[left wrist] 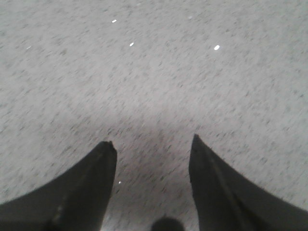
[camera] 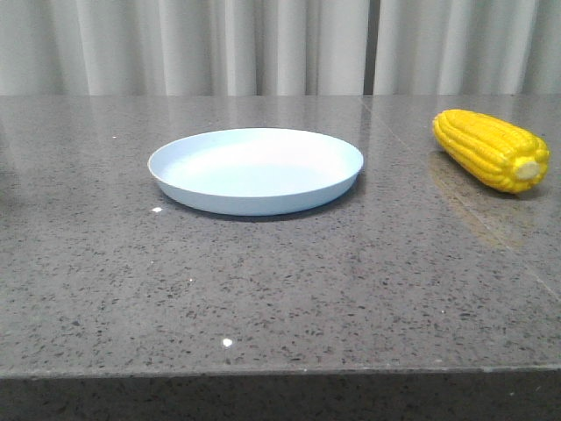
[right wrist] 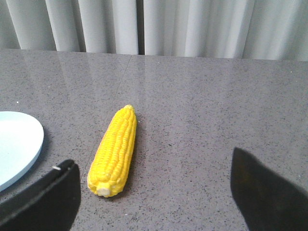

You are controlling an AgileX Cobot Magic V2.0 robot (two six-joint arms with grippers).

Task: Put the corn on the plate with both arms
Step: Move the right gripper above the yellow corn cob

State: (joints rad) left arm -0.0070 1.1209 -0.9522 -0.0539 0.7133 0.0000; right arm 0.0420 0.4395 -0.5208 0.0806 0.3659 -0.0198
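The bright yellow corn [camera: 491, 148] lies on the table at the right, its cream stub end facing the near right. The pale blue plate [camera: 254, 169] sits empty at the table's middle, well left of the cob. Neither arm shows in the front view. In the right wrist view the corn [right wrist: 114, 150] lies just beyond my right gripper [right wrist: 152, 169], nearer one finger, with the plate [right wrist: 17, 144] rim at the frame's edge. That gripper is open wide and holds nothing. My left gripper [left wrist: 153, 144] is open too, over bare speckled tabletop.
The grey speckled stone table [camera: 280, 289] ends at a front edge near the bottom of the front view. Pale curtains [camera: 263, 44] hang behind the far edge. Small white specks [camera: 228, 342] dot the surface.
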